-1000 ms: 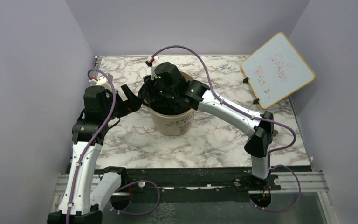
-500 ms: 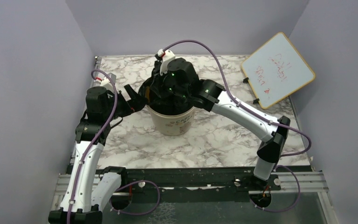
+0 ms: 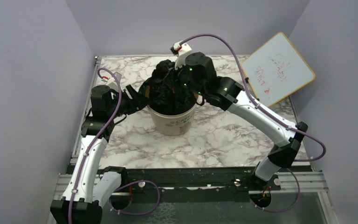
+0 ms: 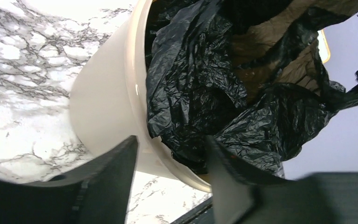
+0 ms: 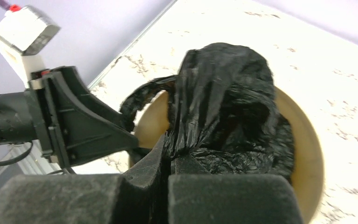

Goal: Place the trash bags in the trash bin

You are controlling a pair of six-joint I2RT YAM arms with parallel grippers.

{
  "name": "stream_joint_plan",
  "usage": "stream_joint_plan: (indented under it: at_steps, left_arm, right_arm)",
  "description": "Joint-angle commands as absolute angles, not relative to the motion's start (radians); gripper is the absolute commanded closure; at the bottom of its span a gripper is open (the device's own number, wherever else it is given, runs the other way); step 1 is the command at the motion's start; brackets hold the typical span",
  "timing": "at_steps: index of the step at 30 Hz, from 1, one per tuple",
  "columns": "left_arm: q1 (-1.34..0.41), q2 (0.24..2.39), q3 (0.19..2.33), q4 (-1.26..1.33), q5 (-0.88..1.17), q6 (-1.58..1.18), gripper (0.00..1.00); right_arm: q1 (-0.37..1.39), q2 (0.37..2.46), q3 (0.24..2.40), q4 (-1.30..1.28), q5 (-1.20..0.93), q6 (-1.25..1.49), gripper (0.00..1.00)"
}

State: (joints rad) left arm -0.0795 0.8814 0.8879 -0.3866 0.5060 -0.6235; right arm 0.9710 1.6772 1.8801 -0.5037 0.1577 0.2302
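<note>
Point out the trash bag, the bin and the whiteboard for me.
trash bag [image 3: 167,91], top external view, crumpled middle.
trash bin [image 3: 172,123], top external view, beige side wall.
whiteboard [image 3: 277,70], top external view, white face.

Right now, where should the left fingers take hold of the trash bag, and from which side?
Probably the loose fold of the trash bag just inside the trash bin rim, coming from the left; the right fingers pinch the raised top.

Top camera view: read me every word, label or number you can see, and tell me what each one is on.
Whiteboard: several lines of red handwriting, too blurred to read.
Trash bin: faint dark printed lettering on its side, too small to read.
Nothing else in any view carries text.
</note>
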Motion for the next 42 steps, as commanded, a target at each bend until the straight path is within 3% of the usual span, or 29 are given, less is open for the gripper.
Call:
stream_joint_plan:
  at_steps: [1,5,10,16,28,36,42]
  left_arm:
    - [-0.075,0.879,0.911,-0.402,0.460,-0.576,0.50]
    - [-0.075,0.906,0.930,-0.407,0.497,-0.556,0.57]
    - [-0.075,0.988,0.977,-0.419,0.539,-0.490,0.57]
    - [-0.076,1.087,1.054,-0.459,0.578,-0.347,0.58]
    - [-0.079,1.219,1.117,-0.423,0.779,-0.322,0.80]
    - [-0.125,1.244,1.178,-0.425,0.649,-0.465,0.81]
    - [-0.161,1.251,1.252,-0.431,0.489,-0.630,1.00]
  right_arm:
    - [0.869,1.601,1.819,-0.527,0.082,0.229,0.99]
    - [0.762,1.565,1.751,-0.534,0.008,0.272,0.99]
    - [0.627,1.515,1.621,-0.497,-0.085,0.312,0.99]
    - [0.591,1.544,1.677,-0.601,-0.031,0.266,0.99]
    - [0.561,1.454,1.483,-0.577,-0.027,0.291,0.99]
    - [0.560,1.369,1.441,-0.602,0.051,0.284,0.98]
    - [0.559,1.353,1.434,-0.624,0.051,0.283,0.98]
